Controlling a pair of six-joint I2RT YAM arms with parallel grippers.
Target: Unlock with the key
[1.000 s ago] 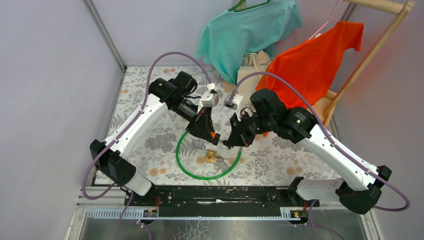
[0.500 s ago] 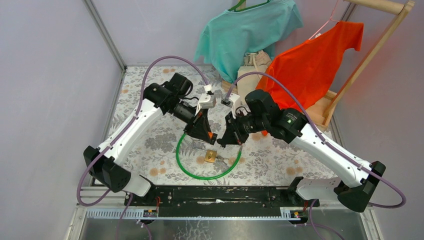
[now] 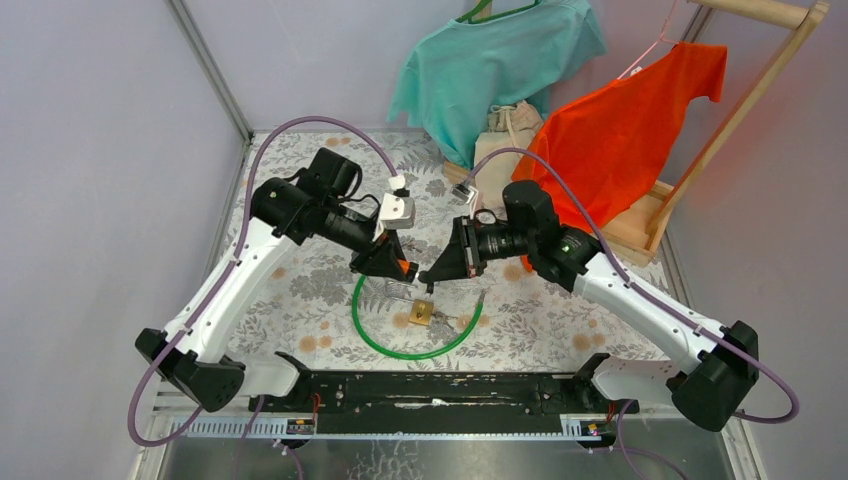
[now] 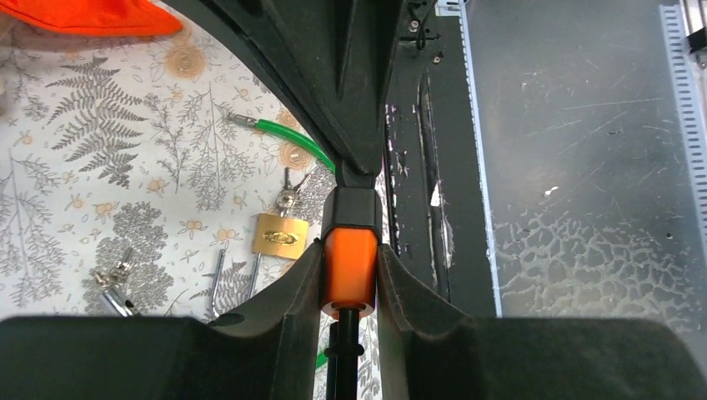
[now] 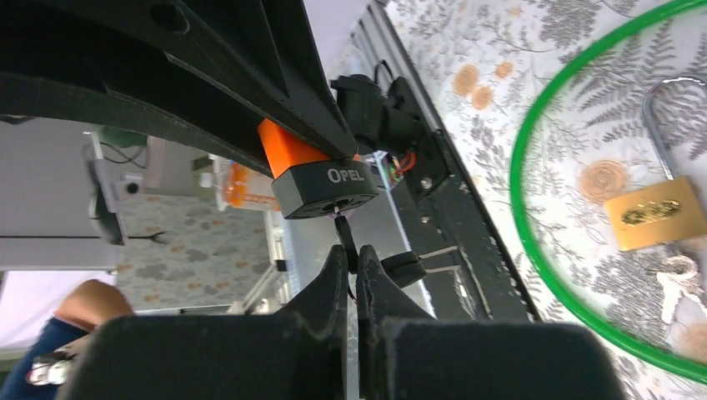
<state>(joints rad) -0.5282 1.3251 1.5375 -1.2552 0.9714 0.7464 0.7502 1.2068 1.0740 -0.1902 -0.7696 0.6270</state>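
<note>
While both tools hang above table, I note brass padlock [image 3: 421, 312] lying flat near middle of near edge, inside green cable loop [image 3: 368, 333], below both. Shackle points toward far-left corner; small keys [image 4: 288, 196] just beside opposite end. Right gripper [image 3: 430, 281] marginally nearer. Left gripper [image 4: 350, 250] part-spread, clamped on orange-black Opel key fob [image 5: 321, 179]. Right gripper fingers together, pinching thin dark link [image 5: 343, 233] at fob's end; key blade or not, I cannot tell.

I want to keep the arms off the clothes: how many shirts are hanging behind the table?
2. A teal shirt hangs at the back centre; an orange shirt hangs right of it by the wooden rack. Others could be hidden behind these.
</note>
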